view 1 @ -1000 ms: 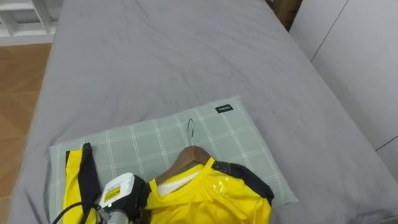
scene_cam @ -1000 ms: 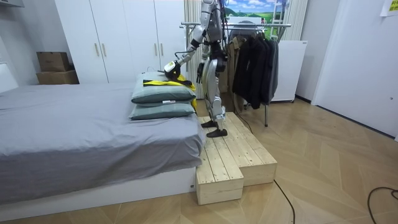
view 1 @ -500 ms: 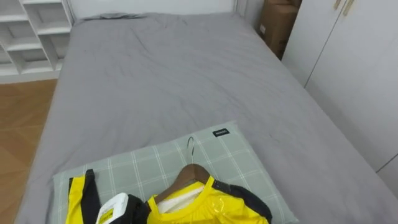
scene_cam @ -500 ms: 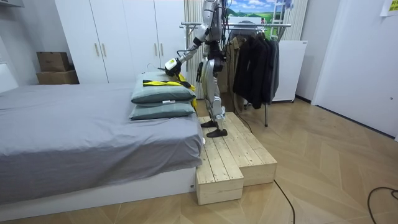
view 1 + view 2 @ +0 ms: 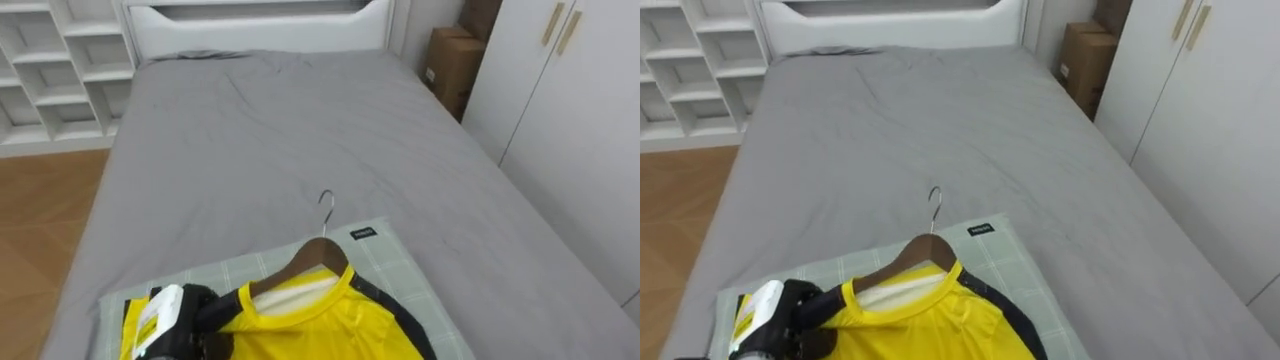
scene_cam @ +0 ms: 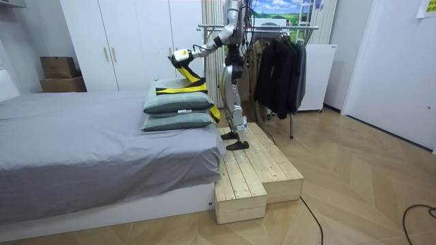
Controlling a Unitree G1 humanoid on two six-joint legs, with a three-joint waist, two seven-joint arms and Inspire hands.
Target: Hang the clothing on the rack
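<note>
Stance: the robot stands on a pale wooden platform (image 6: 252, 170) at the near end of a grey-sheeted bed (image 5: 300, 130), facing it, with its left arm stretched out over the stacked pillows.
Garment: a yellow jersey with dark trim (image 5: 310, 320) sits on a wooden hanger with a metal hook (image 5: 322, 250). Its top is raised off the green-checked pillow (image 5: 385, 262), while its lower part lies across the pillows and drapes down beside them.
Left hand: the left hand (image 5: 175, 315) is clamped on the jersey's left shoulder, over the hanger's arm.
Hook: upright and free, pointing toward the far end of the bed.
Step in hand: probably lifting the jersey clear, ready to carry it off.
Destination: a metal clothes rail hung with dark coats (image 6: 279, 61), behind the robot.
Doing it well: raise the jersey until the trailing cloth clears the pillows before turning. The hold is off-centre, so keep the hanger level or the collar may slip off. Bring the hook to a free stretch of rail.
</note>
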